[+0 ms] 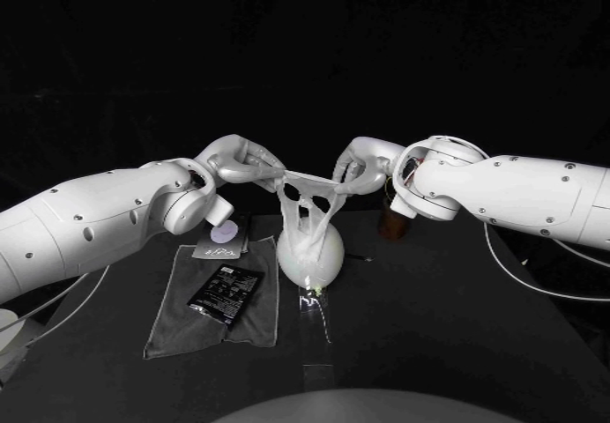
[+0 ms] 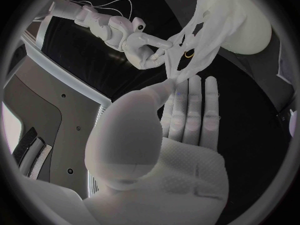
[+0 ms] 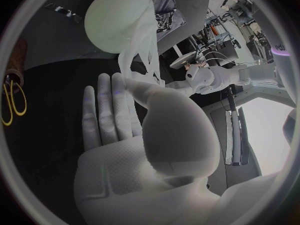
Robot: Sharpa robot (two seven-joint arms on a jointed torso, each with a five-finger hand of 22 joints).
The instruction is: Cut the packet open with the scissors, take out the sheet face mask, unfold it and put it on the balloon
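Balloon (image 1: 323, 261) mid-table, cloth (image 1: 172, 326) (packet (image 1: 226, 291) atop) beside, open table (image 1: 432, 335) opposite

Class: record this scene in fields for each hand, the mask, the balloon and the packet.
left hand: pinches one top edge of the sheet face mask
right hand: pinches its opposite top edge
mask: unfolded, stretched between the hands, lower part draped on the balloon
balloon: pale, under the mask
packet: black, on grey cloth beside balloon

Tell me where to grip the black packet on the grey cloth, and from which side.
Pinch a short end of the black packet, coming straight down from above. It lies flat on the grey cloth, so no edge stands up to grasp from the side; the soft cloth may give enough to get under it.
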